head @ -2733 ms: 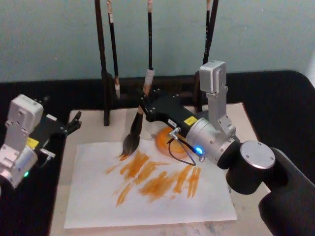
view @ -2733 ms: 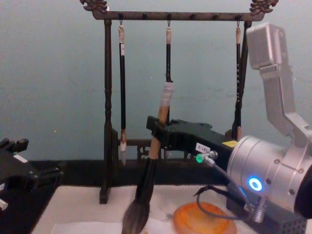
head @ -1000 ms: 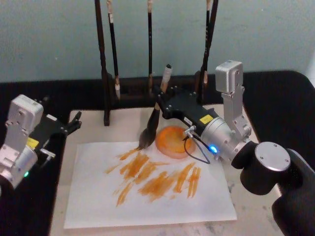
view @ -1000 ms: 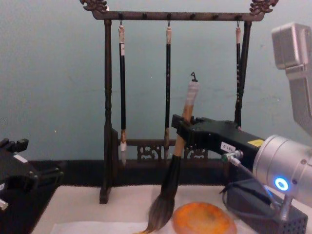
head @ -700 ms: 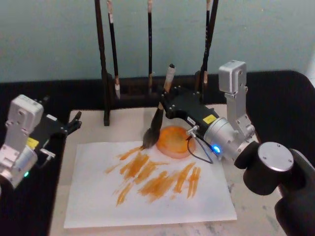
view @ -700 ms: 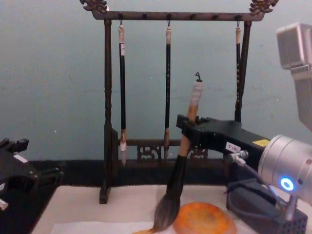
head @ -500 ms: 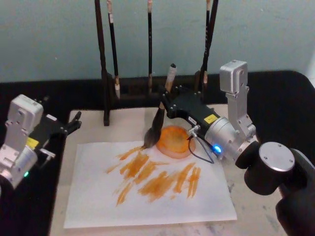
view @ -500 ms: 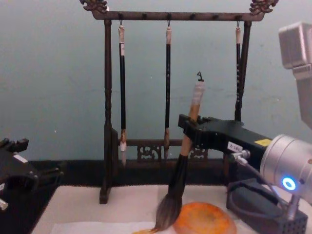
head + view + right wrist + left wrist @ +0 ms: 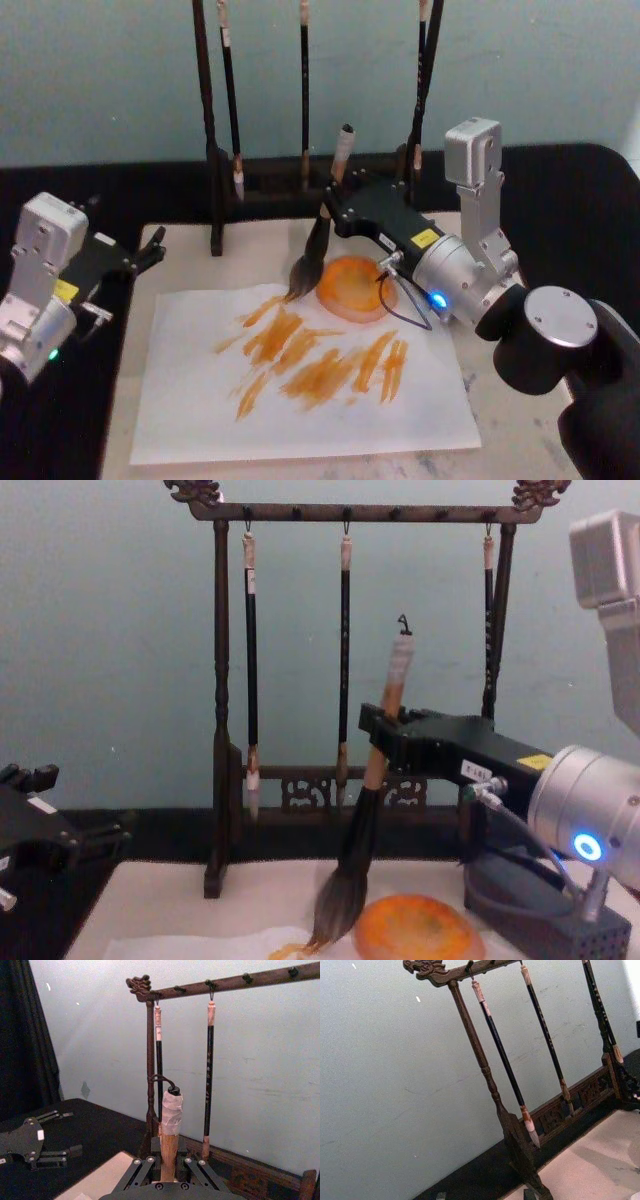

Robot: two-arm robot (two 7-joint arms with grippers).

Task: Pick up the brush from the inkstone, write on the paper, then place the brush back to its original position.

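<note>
Orange inkstone, brush beside rim

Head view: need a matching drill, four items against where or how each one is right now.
Column 1
1. brush
2. inkstone
3. paper
4. left gripper

Column 2
A. lies flat, streaked with orange strokes
B. idle to the left of the paper, open, holding nothing
C. tilted, clamped in the right gripper, bristles down near the paper's far edge
D. round orange disc just right of the bristles

Pairs: 1-C, 2-D, 3-A, 4-B
</note>
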